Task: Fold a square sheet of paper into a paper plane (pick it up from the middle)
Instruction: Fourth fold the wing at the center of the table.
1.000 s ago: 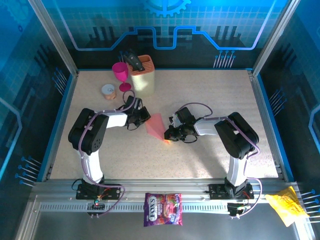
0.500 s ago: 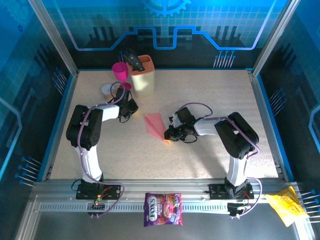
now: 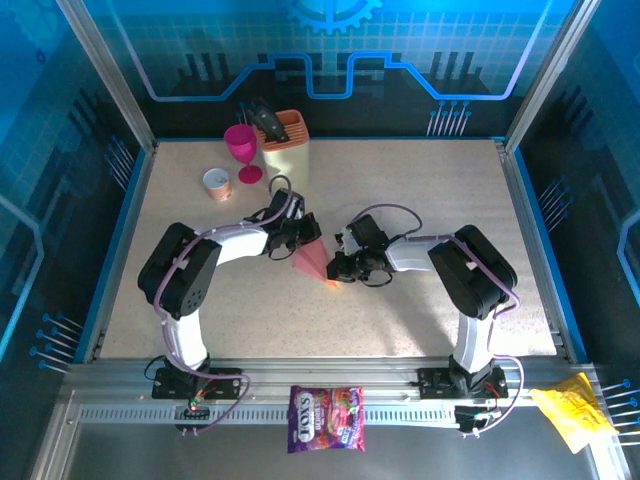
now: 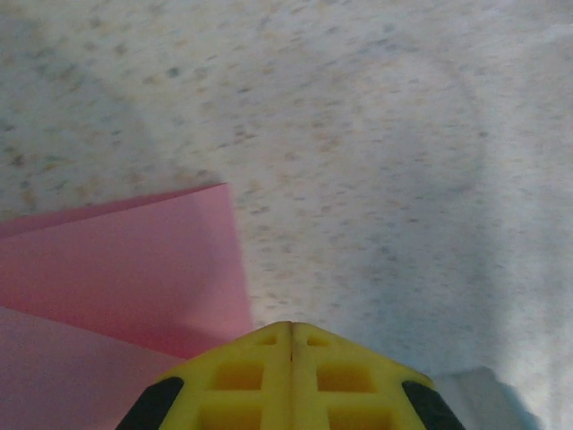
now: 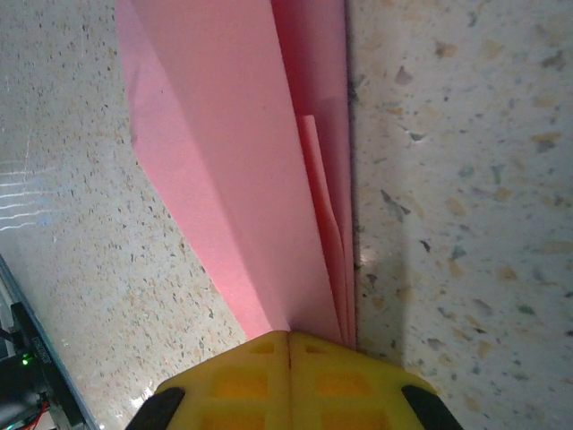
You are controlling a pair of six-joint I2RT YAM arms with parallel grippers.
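Observation:
The pink-red sheet of paper (image 3: 312, 258) lies on the table, folded into a narrow pointed paper plane shape with its tip toward the front. My left gripper (image 3: 298, 236) is shut and is moving above the paper's back edge. In the left wrist view its yellow fingertips (image 4: 269, 345) sit over a corner of the pink paper (image 4: 116, 269), with nothing between them. My right gripper (image 3: 338, 270) is shut at the pointed end. In the right wrist view the stacked folded layers (image 5: 260, 152) run out from under its closed fingertips (image 5: 313, 358).
A beige knife block (image 3: 285, 150), a magenta goblet (image 3: 241, 148) and a small round cup (image 3: 217, 183) stand at the back left. A purple candy bag (image 3: 326, 419) and a yellow wrapper (image 3: 572, 415) lie on the front rail. Frame posts bound the table.
My left gripper swung back-left toward the goblet, then returned to the paper's back edge. The paper shifted a little. My right gripper stayed at the tip.

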